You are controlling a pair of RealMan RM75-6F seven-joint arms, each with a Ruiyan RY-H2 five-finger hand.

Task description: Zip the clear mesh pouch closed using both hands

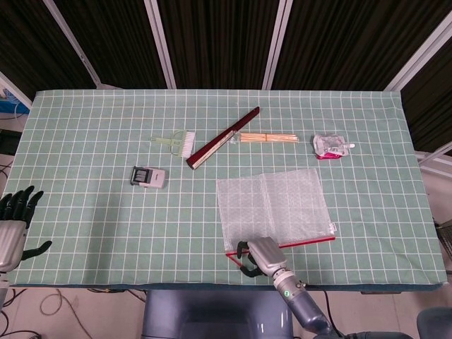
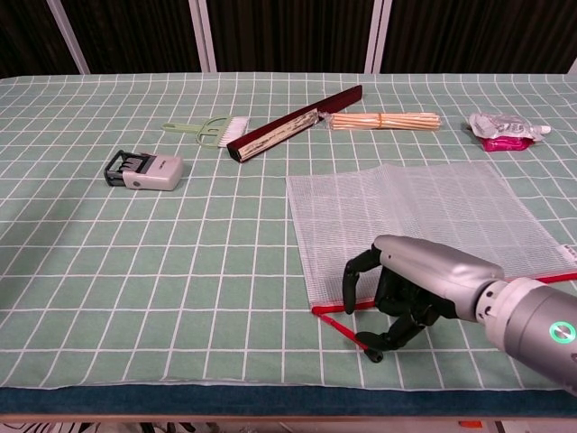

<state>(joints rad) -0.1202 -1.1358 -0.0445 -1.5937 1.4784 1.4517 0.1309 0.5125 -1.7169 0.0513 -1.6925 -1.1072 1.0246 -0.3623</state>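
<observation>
The clear mesh pouch (image 1: 272, 205) (image 2: 424, 221) lies flat on the green checked cloth, right of centre. Its red zipper (image 2: 532, 282) runs along the near edge. A red pull cord with a black end (image 2: 371, 354) trails off the near-left corner. My right hand (image 1: 258, 256) (image 2: 410, 290) is down at the table at that corner with its fingers curled downward and apart. Its thumb tip sits close to the cord's black end, and I see no grip on anything. My left hand (image 1: 13, 224) is held over the table's left front corner, fingers spread and holding nothing.
A grey stamp (image 1: 148, 176) (image 2: 144, 170) sits to the left. Along the back lie a small brush (image 1: 175, 142) (image 2: 209, 131), a dark red folded fan (image 1: 222, 138) (image 2: 293, 124), a bundle of sticks (image 1: 268, 138) (image 2: 383, 120) and a pink-and-clear packet (image 1: 330, 146) (image 2: 505, 129).
</observation>
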